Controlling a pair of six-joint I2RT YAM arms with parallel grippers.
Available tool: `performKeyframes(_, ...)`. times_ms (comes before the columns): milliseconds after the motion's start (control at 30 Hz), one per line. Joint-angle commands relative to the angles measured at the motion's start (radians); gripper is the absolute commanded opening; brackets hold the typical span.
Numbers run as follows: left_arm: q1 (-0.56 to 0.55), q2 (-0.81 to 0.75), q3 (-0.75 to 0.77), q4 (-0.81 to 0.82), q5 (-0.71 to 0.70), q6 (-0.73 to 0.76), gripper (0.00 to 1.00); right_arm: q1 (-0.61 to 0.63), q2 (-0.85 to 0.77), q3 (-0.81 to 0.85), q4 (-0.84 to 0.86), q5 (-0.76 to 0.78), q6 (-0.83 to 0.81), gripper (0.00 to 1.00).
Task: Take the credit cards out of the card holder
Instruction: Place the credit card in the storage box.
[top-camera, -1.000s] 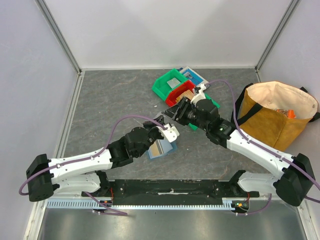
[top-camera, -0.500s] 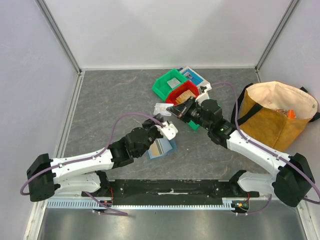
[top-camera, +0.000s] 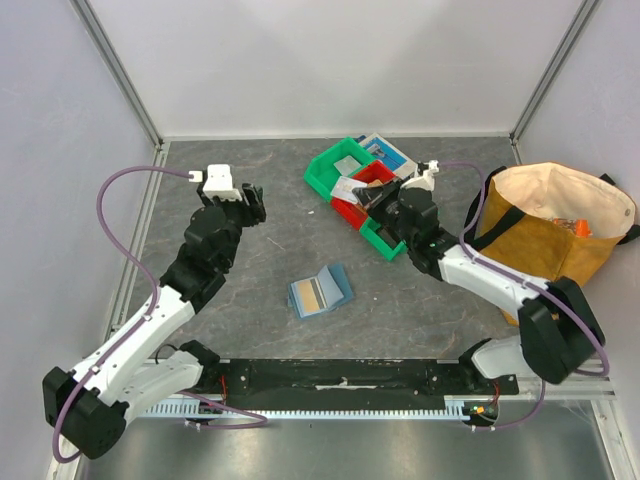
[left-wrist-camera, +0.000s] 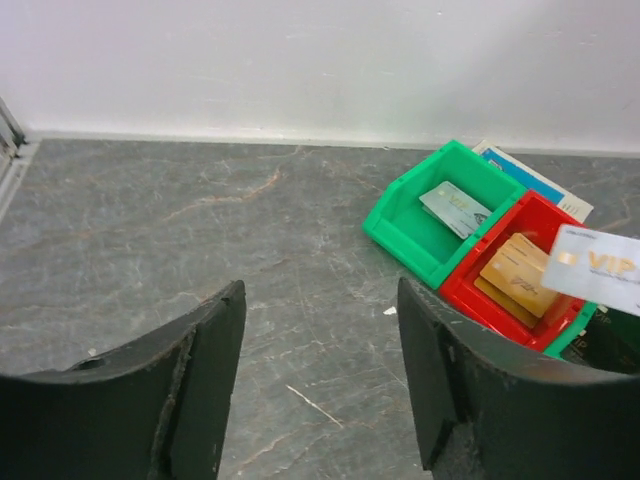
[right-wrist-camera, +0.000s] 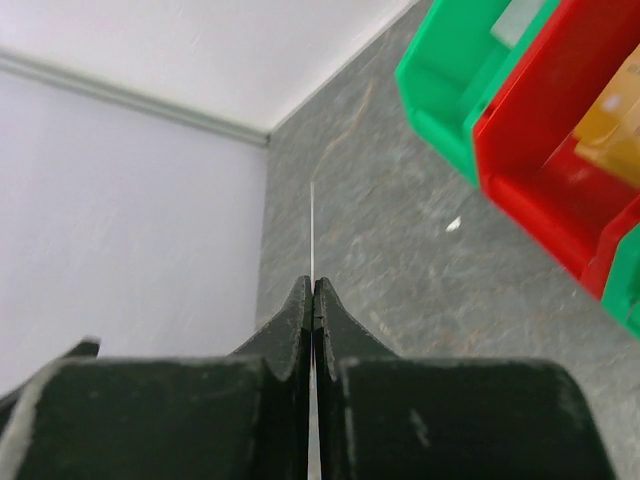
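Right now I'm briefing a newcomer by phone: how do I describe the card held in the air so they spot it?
Start at the brown bag far right, then look left to the red bin. Over it the right hand pinches a pale card; unlike the tan cards in that bin, it is lifted and reads VIP in gold.

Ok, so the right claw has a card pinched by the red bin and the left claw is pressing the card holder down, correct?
Not quite. The left claw is open, holds nothing and is far from the card holder, which lies open alone on the table, as the top view shows. The right claw does pinch a card by the red bin.
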Motion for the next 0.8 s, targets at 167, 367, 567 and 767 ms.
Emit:
performKeyframes(167, 0.008, -0.027, 0.002, -0.041, -0.109, -0.193, 0.8, -0.005, 0.341, 0.276, 0.142, 0.357, -0.019, 0.0)
performKeyframes(367, 0.008, -0.032, 0.002, -0.033, -0.129, -0.173, 0.81, -0.007, 0.585, 0.493, 0.112, 0.477, 0.012, 0.0)
performKeyframes(567, 0.008, -0.051, -0.012, -0.01, -0.123, -0.171, 0.81, -0.016, 0.746, 0.634, 0.101, 0.56, 0.047, 0.02)
performKeyframes(767, 0.007, -0.047, -0.012, -0.015, -0.117, -0.177, 0.81, -0.033, 0.846, 0.706, 0.082, 0.58, 0.064, 0.04)
